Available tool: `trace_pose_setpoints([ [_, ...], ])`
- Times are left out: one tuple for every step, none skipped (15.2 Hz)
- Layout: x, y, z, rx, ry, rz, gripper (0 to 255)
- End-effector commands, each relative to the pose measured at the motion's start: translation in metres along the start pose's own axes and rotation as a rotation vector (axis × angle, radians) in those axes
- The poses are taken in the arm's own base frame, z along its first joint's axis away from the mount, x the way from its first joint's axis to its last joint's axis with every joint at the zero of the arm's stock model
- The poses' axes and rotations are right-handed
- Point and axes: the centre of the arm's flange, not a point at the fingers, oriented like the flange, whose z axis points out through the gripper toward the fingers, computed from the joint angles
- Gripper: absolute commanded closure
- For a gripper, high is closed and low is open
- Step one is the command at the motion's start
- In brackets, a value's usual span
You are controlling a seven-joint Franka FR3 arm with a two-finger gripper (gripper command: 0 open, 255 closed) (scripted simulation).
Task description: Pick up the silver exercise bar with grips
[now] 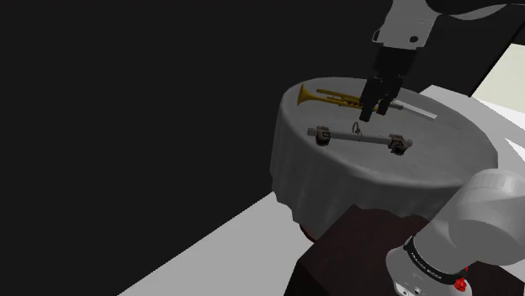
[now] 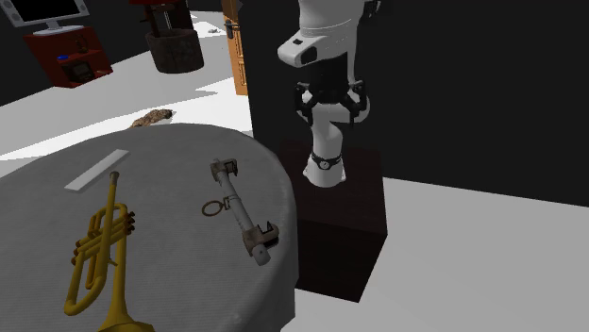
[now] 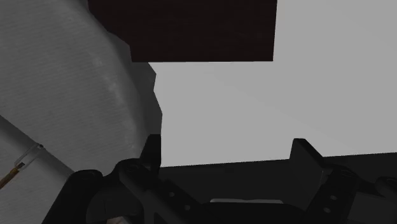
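Observation:
The exercise bar (image 1: 357, 138) is a grey rod with a darker bracket grip at each end. It lies flat on the round table's grey cloth (image 1: 421, 181), near the edge on the stand's side (image 2: 238, 206). My gripper (image 1: 375, 111) hangs out past the table's edge, higher than a brass trumpet (image 1: 332, 98) and the bar and touching nothing. In the wrist view the gripper (image 3: 229, 153) has its two black fingers (image 3: 153, 149) standing wide apart with floor and the cloth's edge (image 3: 76, 95) beyond them.
A small ring (image 2: 212, 207) lies beside the bar's middle. A flat white strip (image 2: 94, 170) rests beyond the trumpet (image 2: 99, 255). The dark stand (image 2: 340, 217) adjoins the table. A red cabinet (image 2: 66, 52) and a wooden tub (image 2: 175, 47) stand far off.

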Motion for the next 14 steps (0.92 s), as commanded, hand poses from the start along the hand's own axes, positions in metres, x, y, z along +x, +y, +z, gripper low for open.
trace_pose_setpoints([
  [0.000,0.000,0.000,0.000,0.000,0.000,0],
  [-0.001,0.011,0.007,-0.002,0.012,-0.017,0],
  [-0.001,0.022,0.013,-0.004,0.023,-0.033,0],
  [-0.001,0.033,0.020,-0.005,0.035,-0.050,0],
  [-0.001,0.044,0.027,-0.007,0.046,-0.067,0],
  [0.000,0.055,0.033,-0.009,0.058,-0.084,0],
  [0.001,0.067,0.040,-0.011,0.070,-0.100,0],
  [0.002,0.078,0.046,-0.012,0.081,-0.117,0],
  [0.003,0.089,0.053,-0.014,0.093,-0.134,0],
  [0.004,0.100,0.059,-0.016,0.104,-0.151,0],
  [0.006,0.111,0.066,-0.018,0.116,-0.167,0],
  [0.008,0.122,0.072,-0.019,0.128,-0.184,0],
  [0.011,0.133,0.079,-0.021,0.139,-0.201,0],
  [0.013,0.144,0.085,-0.023,0.151,-0.218,0],
])
